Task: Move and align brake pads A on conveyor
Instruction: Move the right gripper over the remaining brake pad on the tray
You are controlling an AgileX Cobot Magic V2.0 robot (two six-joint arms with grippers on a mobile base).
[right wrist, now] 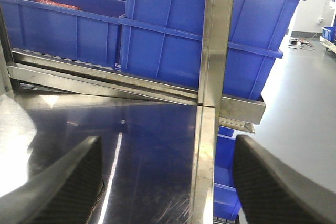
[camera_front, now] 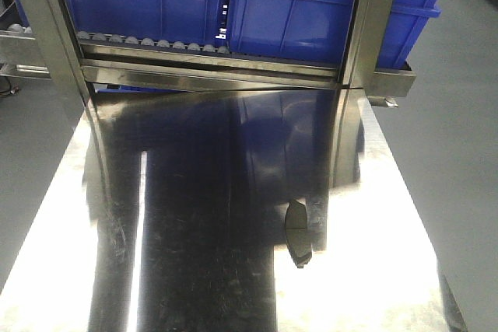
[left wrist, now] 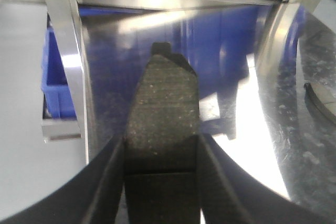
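mirror-bright steel bench (camera_front: 233,285), with a steel rack frame (camera_front: 366,29) at its far edge. we list:
- blue bins (camera_front: 156,1): at least three, those on the right stacked, on the rack's roller row (camera_front: 148,43). red contents show in the left one.
- held brake pad (left wrist: 164,108): grey friction face up, centre groove near the grip, far end pointing at the rack. it is clear of the bench.
- left jaws: closed on this pad, one dark finger along each long side.
- loose brake pad (camera_front: 297,232): flat on the bench, right of centre, touching nothing else.
- right jaws: spread wide, nothing between them, over the bench's right edge well short of the frame post.
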